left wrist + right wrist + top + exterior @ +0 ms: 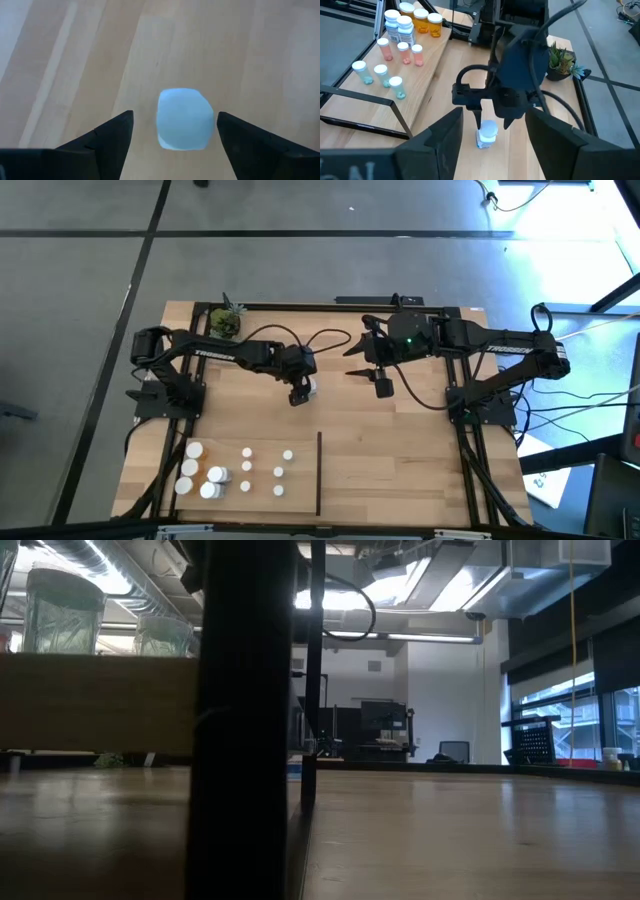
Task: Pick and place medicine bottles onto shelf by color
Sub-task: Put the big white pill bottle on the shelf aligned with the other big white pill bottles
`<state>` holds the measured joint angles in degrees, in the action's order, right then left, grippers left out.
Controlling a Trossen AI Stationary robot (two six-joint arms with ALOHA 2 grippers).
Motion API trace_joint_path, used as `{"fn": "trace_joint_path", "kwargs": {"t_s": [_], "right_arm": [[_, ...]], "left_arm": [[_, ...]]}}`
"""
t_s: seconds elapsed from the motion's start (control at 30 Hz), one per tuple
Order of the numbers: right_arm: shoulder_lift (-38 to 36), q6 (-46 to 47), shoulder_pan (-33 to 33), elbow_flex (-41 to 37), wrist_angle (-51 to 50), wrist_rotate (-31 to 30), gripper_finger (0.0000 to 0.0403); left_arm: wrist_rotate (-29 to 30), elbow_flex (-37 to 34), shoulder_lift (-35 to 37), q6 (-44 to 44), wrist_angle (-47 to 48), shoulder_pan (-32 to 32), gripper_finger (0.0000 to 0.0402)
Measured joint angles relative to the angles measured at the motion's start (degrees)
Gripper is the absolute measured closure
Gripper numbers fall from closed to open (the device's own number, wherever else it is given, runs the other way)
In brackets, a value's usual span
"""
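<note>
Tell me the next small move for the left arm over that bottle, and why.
Probably close the left claw on the small white-capped medicine bottle. The left wrist view shows the cap centred between the open fingers with a gap on each side, and the right wrist view shows the same bottle upright under that claw. The right claw waits open nearby.

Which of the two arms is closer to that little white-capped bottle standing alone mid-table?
The left. Its pincer is right over the bottle, open fingers either side of the cap. The right pincer hangs open off to the side, apart from it.
</note>
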<state>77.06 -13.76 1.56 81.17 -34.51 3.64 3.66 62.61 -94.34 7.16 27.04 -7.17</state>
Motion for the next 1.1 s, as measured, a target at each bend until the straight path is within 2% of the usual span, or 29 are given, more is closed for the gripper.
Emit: {"fn": "trace_joint_path", "kwargs": {"t_s": [0.27,0.77,0.93,1.1], "right_arm": [[0.0,0.0,0.0,0.0,0.0,0.0,0.0185],[0.0,0.0,0.0,0.0,0.0,0.0,0.0185],[0.0,0.0,0.0,0.0,0.0,0.0,0.0185],[0.0,0.0,0.0,0.0,0.0,0.0,0.0185]], "left_arm": [[0.1,0.0,-2.5,-0.3,-0.4,0.0,0.0119],[1.8,0.0,-2.5,-1.8,-0.7,0.4,0.012],[1.8,0.0,-2.5,-1.9,-0.7,0.4,0.0138],[1.8,0.0,-2.5,-1.9,-0.8,0.4,0.0178]]}}
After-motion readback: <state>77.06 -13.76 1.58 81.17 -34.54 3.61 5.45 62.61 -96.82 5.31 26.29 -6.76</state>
